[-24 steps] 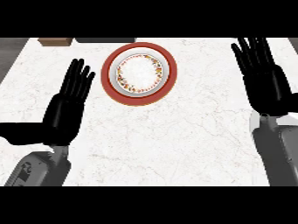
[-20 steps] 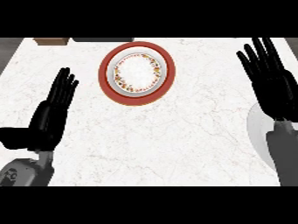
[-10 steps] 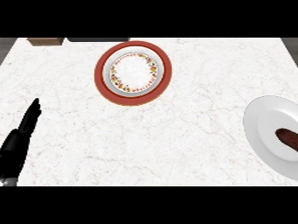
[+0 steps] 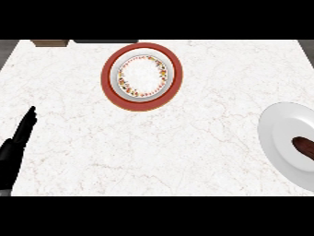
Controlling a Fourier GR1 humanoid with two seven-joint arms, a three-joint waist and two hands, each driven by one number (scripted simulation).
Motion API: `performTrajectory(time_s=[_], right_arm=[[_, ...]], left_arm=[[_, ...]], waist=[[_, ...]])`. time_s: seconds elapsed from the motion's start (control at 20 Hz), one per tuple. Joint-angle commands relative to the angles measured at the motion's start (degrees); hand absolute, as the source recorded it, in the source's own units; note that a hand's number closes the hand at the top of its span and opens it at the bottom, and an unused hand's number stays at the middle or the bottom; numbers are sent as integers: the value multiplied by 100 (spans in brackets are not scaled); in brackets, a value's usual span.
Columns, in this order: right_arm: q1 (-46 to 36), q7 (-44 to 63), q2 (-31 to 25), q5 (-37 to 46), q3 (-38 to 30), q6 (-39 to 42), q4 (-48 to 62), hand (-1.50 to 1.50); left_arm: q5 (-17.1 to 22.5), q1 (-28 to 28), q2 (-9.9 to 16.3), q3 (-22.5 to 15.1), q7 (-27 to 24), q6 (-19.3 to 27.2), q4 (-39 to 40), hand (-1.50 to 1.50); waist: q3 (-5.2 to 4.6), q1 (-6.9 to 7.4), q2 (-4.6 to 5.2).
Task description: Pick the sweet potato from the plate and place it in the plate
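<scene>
A dark reddish-brown sweet potato (image 4: 311, 152) lies on a plain white plate (image 4: 282, 138) at the counter's right edge, partly cut off by the view's border. A second plate (image 4: 142, 76), red-rimmed with a white flowered centre, sits at the back middle with nothing on it. My left hand (image 4: 11, 154) shows edge-on at the lower left, fingers straight and pointing up, open, far from both plates. My right hand does not show.
The white marble counter (image 4: 152, 138) fills the view. A brown box (image 4: 49, 43) and a dark object (image 4: 105, 41) sit at the back edge, left of the red plate.
The right hand has left the view, uncovering the white plate with the sweet potato. The left hand has slid toward the lower left and turned edge-on.
</scene>
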Motion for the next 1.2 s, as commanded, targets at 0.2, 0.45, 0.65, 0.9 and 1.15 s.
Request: performTrajectory(time_s=[0.2,0.45,0.65,0.9,1.15], right_arm=[[-13,-476,-986,1990,193,918,-215,-150],[-454,-803,-800,3195,744,518,-257,-150],[-615,-1231,-933,4055,1206,601,39,-150],[-806,-1772,-961,4822,1869,457,122,-150],[-937,-2310,-1123,5748,2643,-19,145,-150]], left_arm=[[-126,67,-78,-53,-59,-7,-45,0],[-248,-54,-215,-41,-54,-9,141,0],[-208,159,-242,3,-302,-90,62,0],[-272,-206,-193,100,-76,-165,141,0],[-270,-192,-288,24,186,-186,-60,0]], waist=[[16,108,15],[2,94,19],[9,164,32],[9,123,36],[15,159,38]])
